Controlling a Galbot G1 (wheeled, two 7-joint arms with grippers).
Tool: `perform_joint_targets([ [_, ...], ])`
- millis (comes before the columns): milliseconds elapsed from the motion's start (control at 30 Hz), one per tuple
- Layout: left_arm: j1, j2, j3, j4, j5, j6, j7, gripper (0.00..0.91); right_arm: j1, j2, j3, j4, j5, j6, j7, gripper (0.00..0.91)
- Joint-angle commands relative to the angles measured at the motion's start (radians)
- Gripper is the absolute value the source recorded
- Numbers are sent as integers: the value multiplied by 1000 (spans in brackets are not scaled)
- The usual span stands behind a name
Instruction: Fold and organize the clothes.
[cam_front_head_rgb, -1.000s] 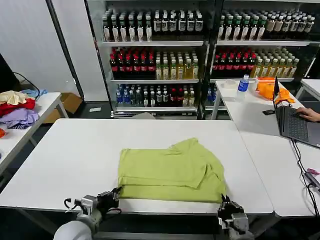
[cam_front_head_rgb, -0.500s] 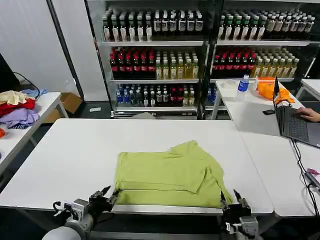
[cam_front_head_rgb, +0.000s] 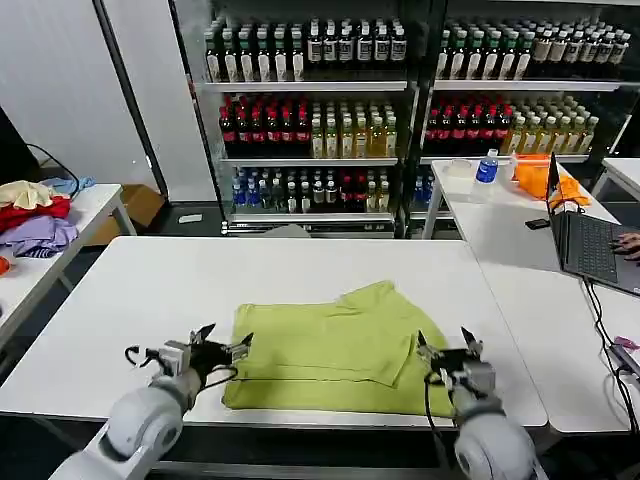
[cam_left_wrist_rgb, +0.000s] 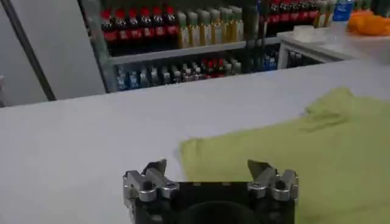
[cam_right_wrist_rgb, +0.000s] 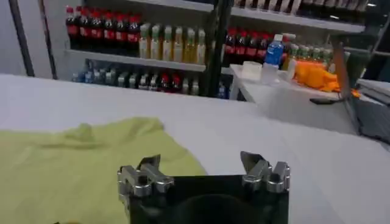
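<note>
The lime t-shirt (cam_front_head_rgb: 335, 345) lies folded on the white table (cam_front_head_rgb: 150, 300), toward the near edge and a little right of the middle, its near hem running close along the table's front. A sleeve sticks out at the far right corner of the fold, and the top layer ends in a straight edge short of the near hem. The left gripper (cam_front_head_rgb: 222, 346) is above the table at the shirt's left edge, its fingers spread apart with nothing between them; one fingertip points toward the shirt's far-left corner. In the left wrist view the left gripper (cam_left_wrist_rgb: 210, 173) has its two fingers wide apart, with bare table and the shirt's corner (cam_left_wrist_rgb: 292, 158) beyond them. The right gripper (cam_front_head_rgb: 444, 347) is at the shirt's right edge, just beside the sleeve, also spread wide and empty. In the right wrist view the right gripper (cam_right_wrist_rgb: 204, 167) shows both fingers apart above the table, the shirt (cam_right_wrist_rgb: 79, 164) lying flat to one side beyond them. Neither gripper grips the cloth. Behind the table stand shelves (cam_front_head_rgb: 310, 120) of bottled drinks. On a side table at the left is a heap of garments (cam_front_head_rgb: 35, 215); on the table at the right are a laptop (cam_front_head_rgb: 590, 240), a blue-capped bottle (cam_front_head_rgb: 487, 168) and an orange cloth (cam_front_head_rgb: 535, 172).
</note>
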Motion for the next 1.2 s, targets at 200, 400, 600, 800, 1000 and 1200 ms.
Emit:
perform_joint_targets([
  [200,-385,-76,251,360,-22,-1,-8,907,363,37,-111,-399,81,-6,-6,907],
  [400,-414,-100,281,443,-22,0,-13,907,457,86,-144,-512,95,-1,-10,907],
  [600,-388,-100,281,434,-23,1,-11,907,519,120,-163,-593,105,5,-13,907],
  [800,-356,-81,280,419,-32,2,1,907,568,171,-176,-650,101,-5,-23,907],
  [1000,-322,-67,265,407,-51,2,2,181,571,199,-199,-689,110,-8,-34,0],
  [1200,-289,-54,254,377,-50,1,20,30,544,205,-214,-683,117,-8,-49,0],
])
